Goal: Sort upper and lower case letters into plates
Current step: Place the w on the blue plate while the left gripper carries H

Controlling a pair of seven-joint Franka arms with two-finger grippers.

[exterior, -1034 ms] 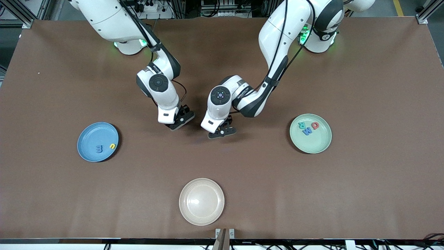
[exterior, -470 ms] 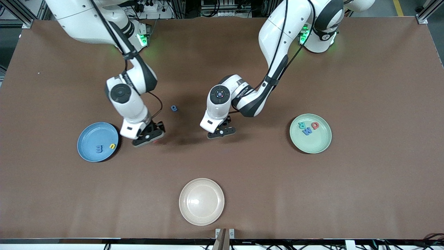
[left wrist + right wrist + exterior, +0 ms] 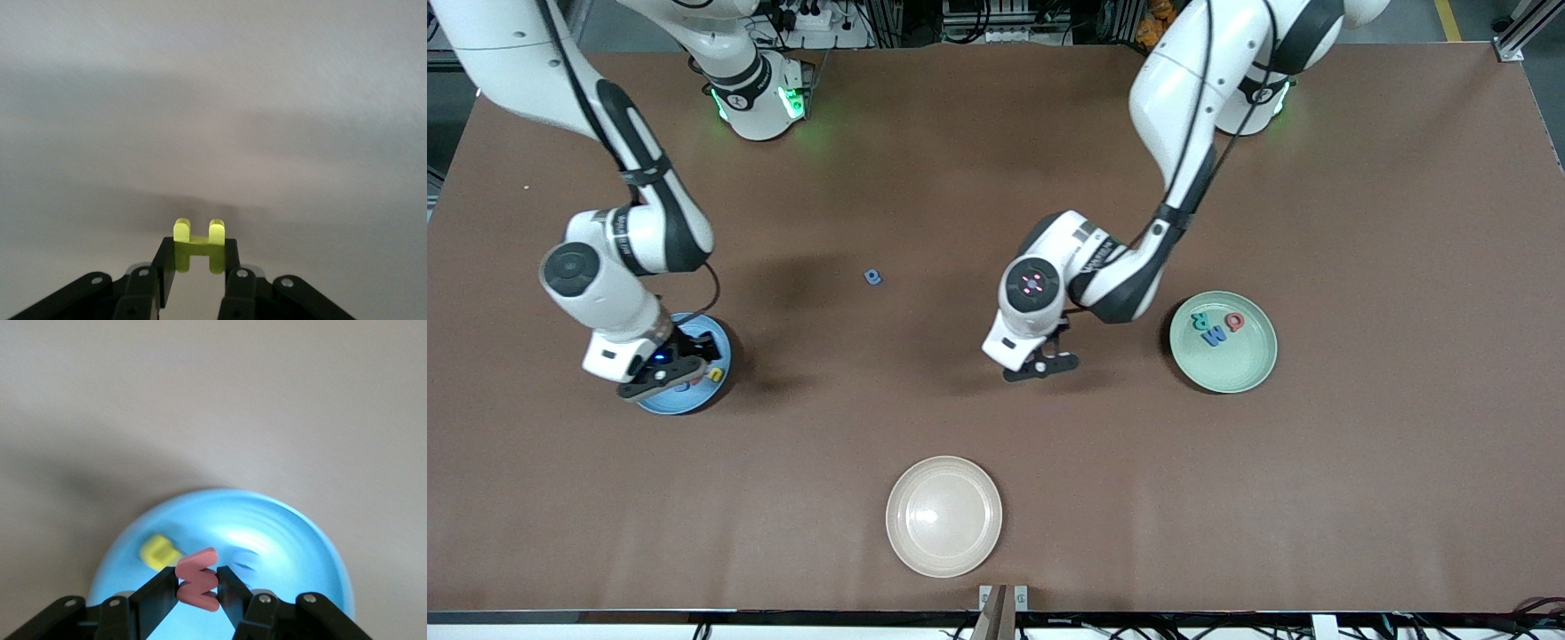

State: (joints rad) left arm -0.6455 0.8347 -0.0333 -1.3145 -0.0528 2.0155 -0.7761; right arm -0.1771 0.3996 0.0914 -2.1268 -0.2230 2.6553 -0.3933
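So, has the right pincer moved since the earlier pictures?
Yes. The right pincer went from the table's middle toward the right arm's end, now over the blue plate.

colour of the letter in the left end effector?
Yellow-green letter, clamped in the left end effector. Shows best in the left wrist view.

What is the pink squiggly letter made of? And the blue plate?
The pink letter looks like soft matte foam: thick, rounded edges, no shine. It sits pinched in the right gripper. The blue plate seems hard plastic, smooth and faintly glossy, though the look cannot settle it.
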